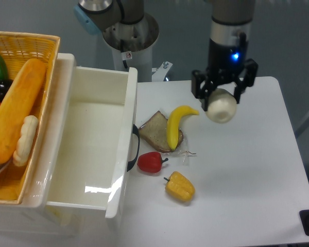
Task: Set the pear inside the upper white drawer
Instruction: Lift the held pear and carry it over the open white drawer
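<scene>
The pale cream pear hangs in the air above the white table, right of the banana. My gripper is shut on the pear, its black fingers clasping it from both sides, with a blue light lit on the wrist above. The upper white drawer stands pulled open at the left, deep and glossy, with nothing inside and a black handle on its front panel. The pear is well to the right of the drawer and higher than its rim.
A yellow banana lies over a slice of bread in plastic. A red pepper and a yellow pepper sit near the drawer front. A woven yellow basket of food stands at far left.
</scene>
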`<move>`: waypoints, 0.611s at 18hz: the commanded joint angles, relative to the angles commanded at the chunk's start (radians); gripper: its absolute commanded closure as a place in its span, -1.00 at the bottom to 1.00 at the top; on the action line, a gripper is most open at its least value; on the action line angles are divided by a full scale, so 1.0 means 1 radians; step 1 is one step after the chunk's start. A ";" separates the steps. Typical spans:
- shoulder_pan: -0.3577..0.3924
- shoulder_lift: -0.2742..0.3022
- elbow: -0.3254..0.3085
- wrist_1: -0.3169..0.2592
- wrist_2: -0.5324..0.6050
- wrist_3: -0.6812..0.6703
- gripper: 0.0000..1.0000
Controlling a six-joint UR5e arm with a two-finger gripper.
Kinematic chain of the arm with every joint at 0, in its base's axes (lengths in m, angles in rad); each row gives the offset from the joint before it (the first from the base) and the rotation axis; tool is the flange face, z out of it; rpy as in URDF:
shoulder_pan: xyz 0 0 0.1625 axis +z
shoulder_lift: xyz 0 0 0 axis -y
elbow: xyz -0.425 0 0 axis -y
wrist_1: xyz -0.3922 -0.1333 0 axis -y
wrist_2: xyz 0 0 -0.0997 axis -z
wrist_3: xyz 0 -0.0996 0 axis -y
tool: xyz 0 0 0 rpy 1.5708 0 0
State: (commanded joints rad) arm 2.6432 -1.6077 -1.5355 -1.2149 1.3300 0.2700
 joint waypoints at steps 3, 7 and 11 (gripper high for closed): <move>-0.038 0.011 -0.003 0.002 -0.029 -0.075 -0.04; -0.101 0.014 -0.029 0.006 -0.043 -0.109 -0.04; -0.155 0.012 -0.034 0.005 -0.057 -0.114 -0.04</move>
State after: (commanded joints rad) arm 2.4883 -1.5953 -1.5693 -1.2103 1.2732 0.1565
